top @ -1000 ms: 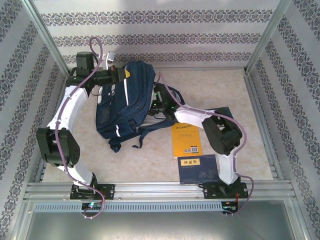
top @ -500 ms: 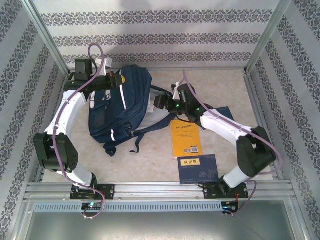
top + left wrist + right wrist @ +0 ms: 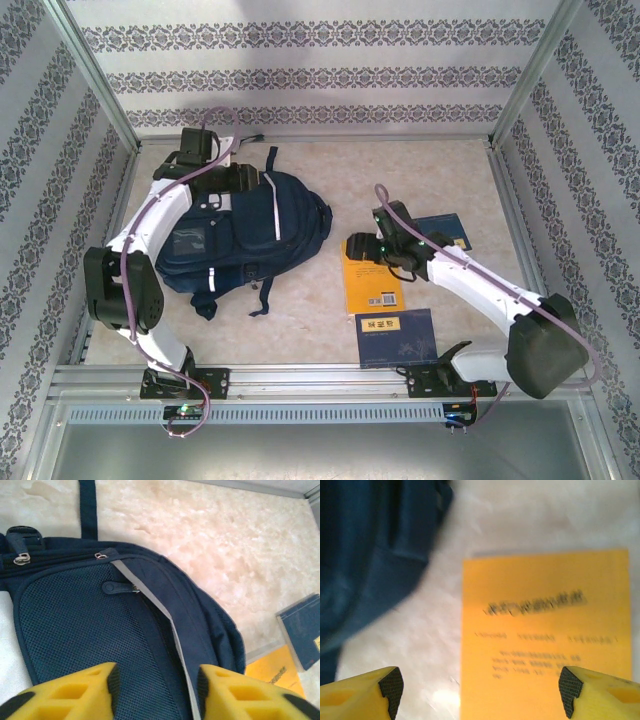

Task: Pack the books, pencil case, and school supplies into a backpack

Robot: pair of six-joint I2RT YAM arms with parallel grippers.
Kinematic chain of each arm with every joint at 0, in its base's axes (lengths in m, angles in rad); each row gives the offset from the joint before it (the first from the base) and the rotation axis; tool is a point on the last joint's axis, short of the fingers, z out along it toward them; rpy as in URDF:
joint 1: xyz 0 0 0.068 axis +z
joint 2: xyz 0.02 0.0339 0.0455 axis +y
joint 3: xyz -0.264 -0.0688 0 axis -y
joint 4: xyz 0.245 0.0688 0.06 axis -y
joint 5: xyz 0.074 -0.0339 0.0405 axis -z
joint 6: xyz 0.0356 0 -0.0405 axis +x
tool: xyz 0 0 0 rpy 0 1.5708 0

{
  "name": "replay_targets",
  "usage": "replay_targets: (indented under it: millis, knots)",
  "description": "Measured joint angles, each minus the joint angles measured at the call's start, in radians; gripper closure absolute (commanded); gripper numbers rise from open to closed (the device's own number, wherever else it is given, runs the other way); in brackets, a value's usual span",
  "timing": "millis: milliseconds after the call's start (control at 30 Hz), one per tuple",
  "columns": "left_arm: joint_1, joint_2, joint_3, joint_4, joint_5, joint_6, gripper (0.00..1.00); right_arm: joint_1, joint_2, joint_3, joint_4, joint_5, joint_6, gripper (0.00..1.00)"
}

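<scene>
left claw (image 3: pixel 157 692) released, over backpack (image 3: pixel 245 235) mesh; right claw (image 3: pixel 480 687) spread wide, empty, above orange book (image 3: pixel 372 282) lying flat on worktop (image 3: pixel 300 320).

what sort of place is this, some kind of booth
Probably a robot test booth, not a classroom: patterned wall panels in aluminium framing enclose a table, the left arm and right arm are bolted at its near rail, and a backpack and books lie on it.
</scene>
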Motion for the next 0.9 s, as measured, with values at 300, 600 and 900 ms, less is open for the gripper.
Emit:
replay_targets:
  millis: [300,600,900]
  knots:
    - [-0.084,-0.159,-0.117,0.021,-0.042,-0.074,0.47,0.026,-0.151,-0.172,-0.127,-0.093,0.055,0.19]
    - [-0.2,-0.384,-0.287,0.036,-0.048,-0.183,0.48,0.208,-0.126,-0.259,-0.158,-0.178,0.139,0.17]
    - [-0.269,-0.444,-0.41,0.035,-0.044,-0.237,0.47,0.214,-0.024,-0.254,-0.121,-0.186,0.181,0.16]
